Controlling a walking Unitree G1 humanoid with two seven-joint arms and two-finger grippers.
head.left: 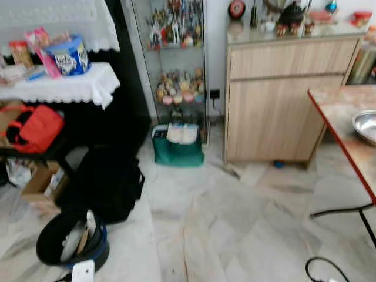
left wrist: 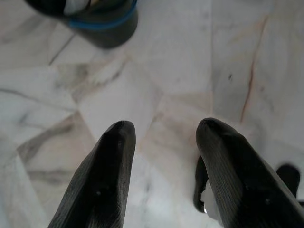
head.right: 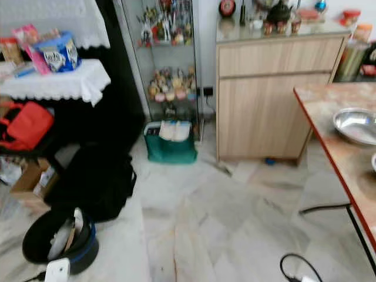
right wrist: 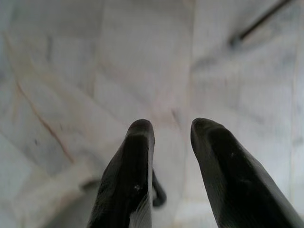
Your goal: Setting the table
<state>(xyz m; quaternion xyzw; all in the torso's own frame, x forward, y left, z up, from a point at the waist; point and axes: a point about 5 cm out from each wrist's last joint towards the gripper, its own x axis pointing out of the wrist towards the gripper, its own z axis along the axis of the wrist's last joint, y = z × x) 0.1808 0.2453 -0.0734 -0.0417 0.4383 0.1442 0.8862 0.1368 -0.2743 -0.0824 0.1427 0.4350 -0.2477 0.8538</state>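
A table with a reddish marbled top and a red edge stands at the right. On it rests a shallow steel bowl, cut by the frame edge. My left gripper hangs over the pale marble floor, open, with nothing between its fingers. My right gripper also hangs above the floor, its fingers a little apart and empty. Both are well away from the table.
A wooden cabinet with crockery on top stands ahead, a glass display case and a green bag beside it. At the left are a cloth-covered shelf, a black backpack and a black bucket. A black cable loops from my right gripper.
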